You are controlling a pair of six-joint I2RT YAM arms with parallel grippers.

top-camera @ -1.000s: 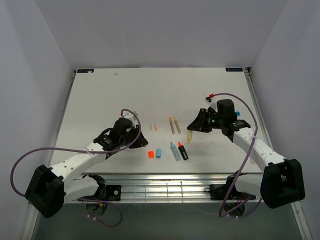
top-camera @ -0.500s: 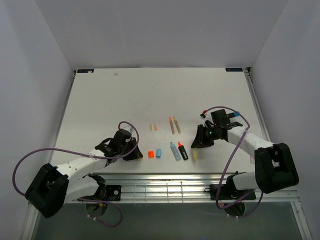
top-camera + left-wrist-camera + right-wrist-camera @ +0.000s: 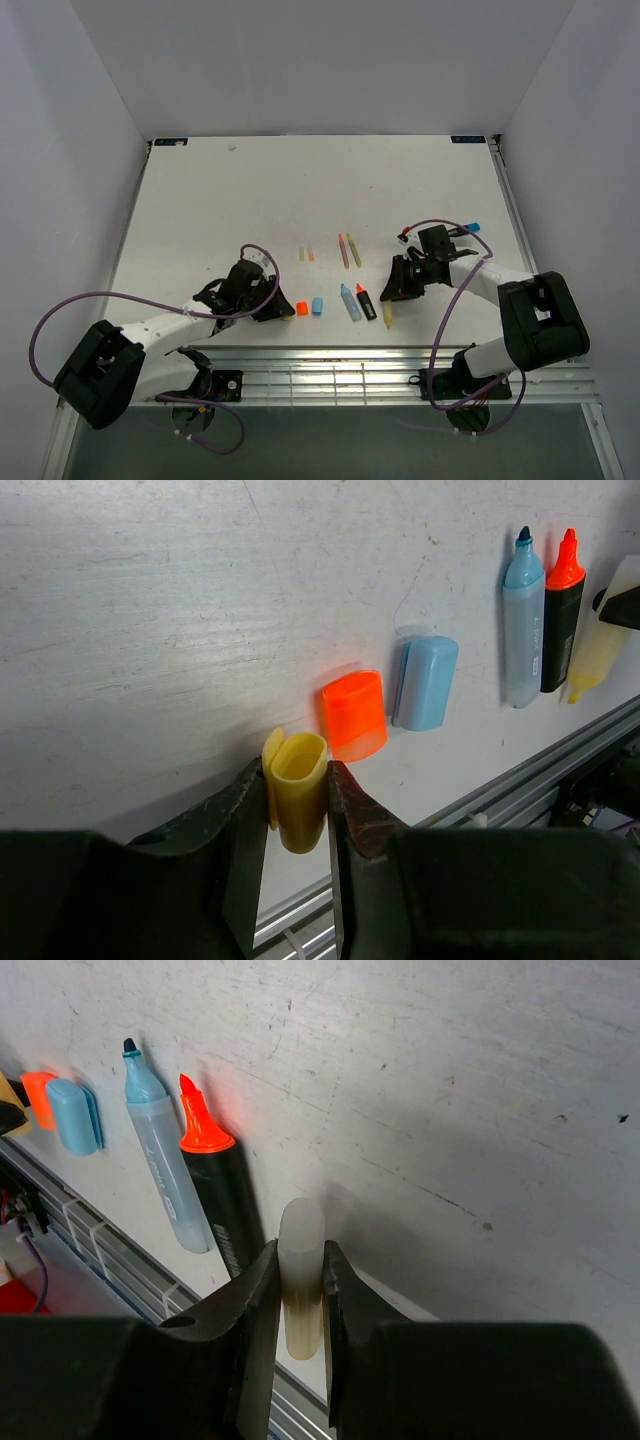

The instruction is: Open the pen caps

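Both arms have dropped toward the near edge of the bench point(image 3: 250, 200) since a second ago, and the yellow marker has come down with the right one to the end of the marker row.

Nearest, the left end effector point(image 3: 297, 800) is clenched on a yellow cap point(image 3: 300, 780), one finger on each side and the cap's open mouth facing the wrist camera. It sits low at the bench, just beside an orange cap point(image 3: 354, 714). A blue cap point(image 3: 424, 682) lies next to the orange one, the two close together (whether they touch I cannot tell).

Further right along the same row lie a blue marker point(image 3: 523, 630) and a black marker point(image 3: 561, 615) with an orange tip, side by side and both uncapped. Just past them, the right end effector point(image 3: 300, 1290) is grasping the yellow marker point(image 3: 301, 1250) by its barrel, low over the bench beside the black marker; contact with the surface cannot be made out.

Further back, two tiny pale caps point(image 3: 302, 254) lie side by side, and to their right two thin pens point(image 3: 344, 250) lie roughly parallel, well apart from both arms.
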